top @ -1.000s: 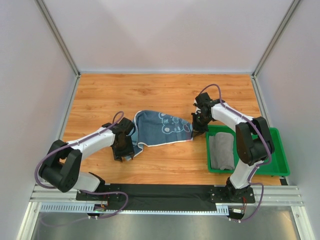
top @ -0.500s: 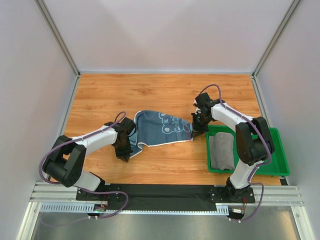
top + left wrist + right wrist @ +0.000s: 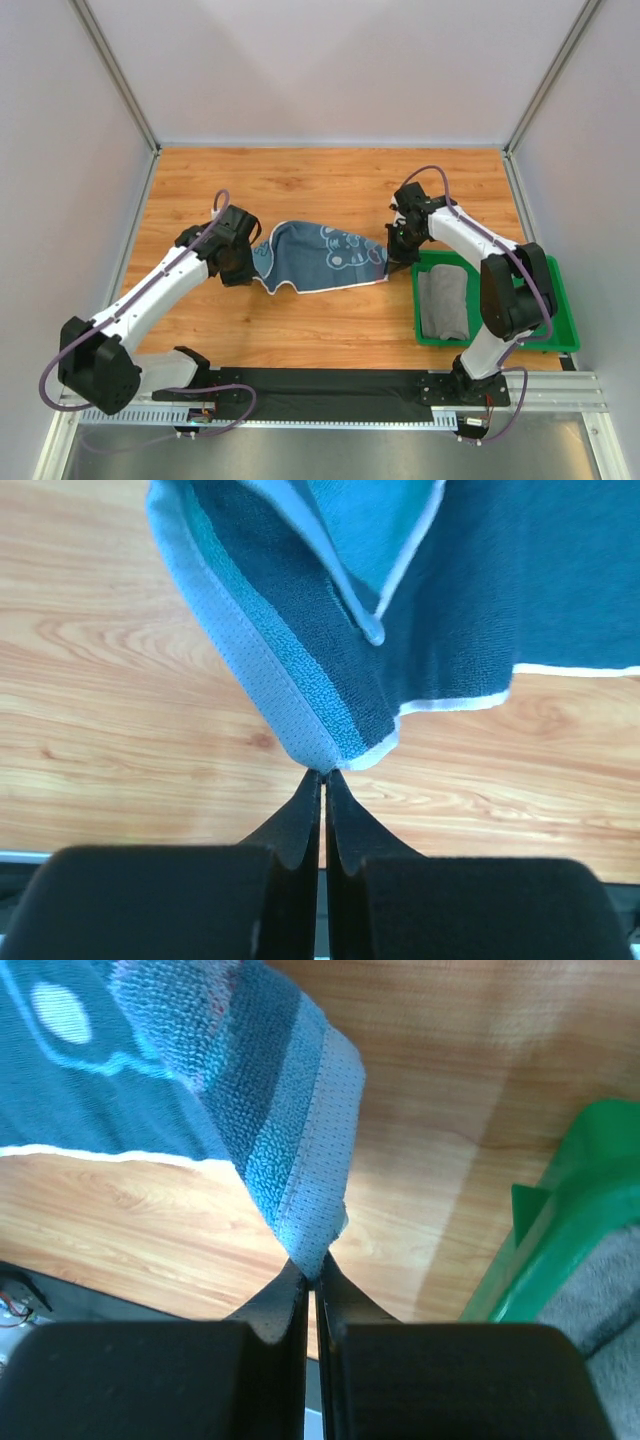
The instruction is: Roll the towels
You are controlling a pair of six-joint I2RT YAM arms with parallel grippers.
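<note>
Pinching the soft blue printed cloth towel (image 3: 320, 255), strung mid-frame over the wooden table (image 3: 300, 190), by opposite corners w/ left gripper (image 3: 322, 772) & right gripper (image 3: 312, 1270) both clamped on it, we risk a corner slipping out if the arms pull too taut.

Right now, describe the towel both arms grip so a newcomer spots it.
Above the wooden table, the blue towel is stretched between the left gripper and right gripper. Unlike the grey towel in the green tray, it carries a white cartoon print.
</note>
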